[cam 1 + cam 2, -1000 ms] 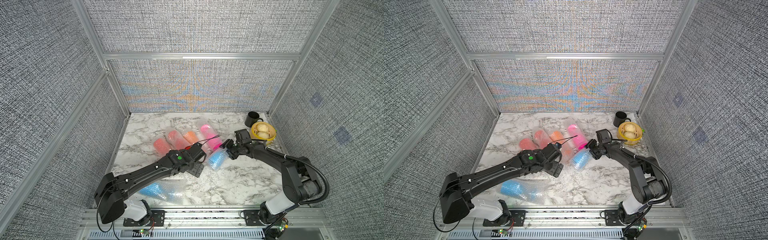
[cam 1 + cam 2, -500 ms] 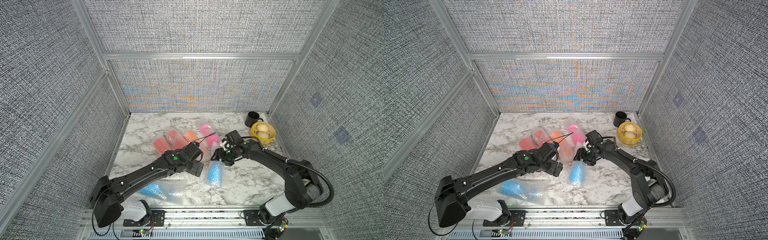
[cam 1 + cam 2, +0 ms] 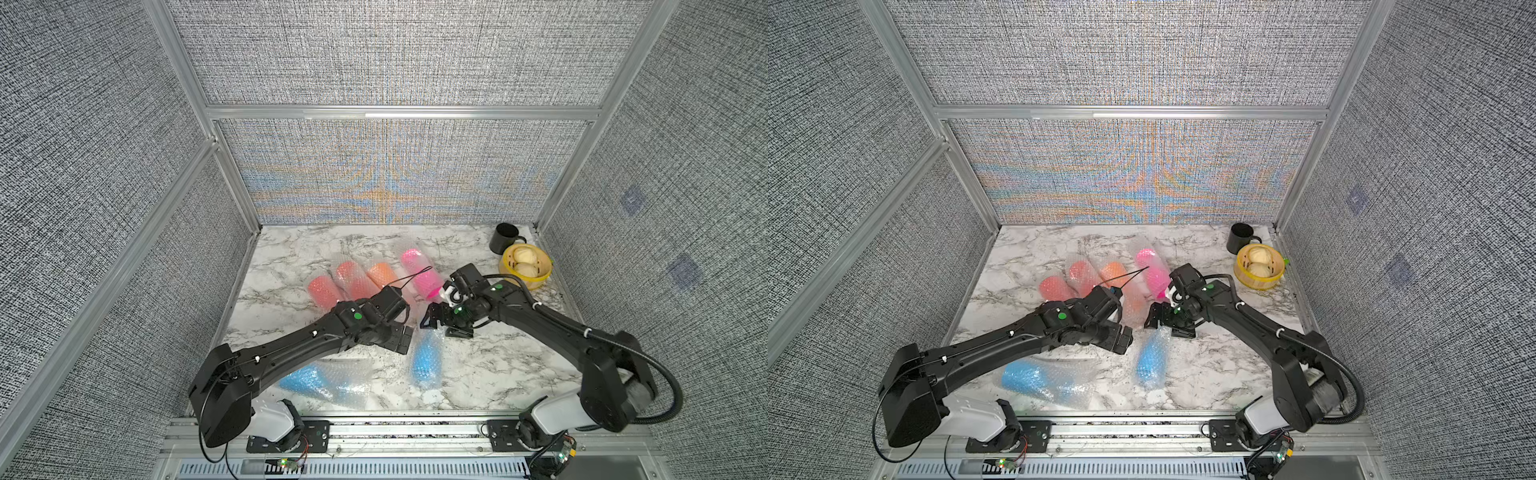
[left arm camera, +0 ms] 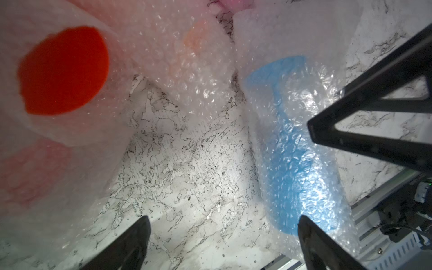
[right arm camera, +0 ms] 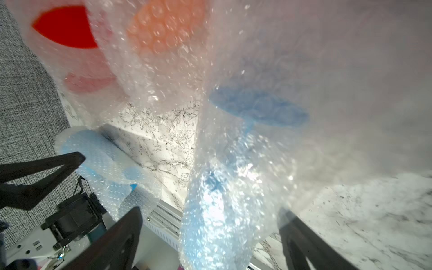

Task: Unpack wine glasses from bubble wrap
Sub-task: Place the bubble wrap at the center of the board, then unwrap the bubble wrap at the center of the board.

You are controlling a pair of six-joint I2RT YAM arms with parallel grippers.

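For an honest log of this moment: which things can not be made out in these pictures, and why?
- Orange goblet: near end hidden by the left arm, both top views.
- Front blue goblet: partly behind that arm in a top view.
- Pink goblet: near end behind the right arm, top views.
- Middle blue goblet: foot blurred behind wrap, right wrist view.
- Yellow bowl: pale contents too small to name.

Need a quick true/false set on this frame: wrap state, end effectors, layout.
1. The middle blue goblet is inside bubble wrap. True.
2. The left end effector is shut on a red goblet. False: it is open and empty.
3. The black mug stands beside the yellow basket. True.
4. The pink goblet lies nearest the front rail. False: the other blue goblet does; pink is in the back row.
5. The right end effector is open. True.
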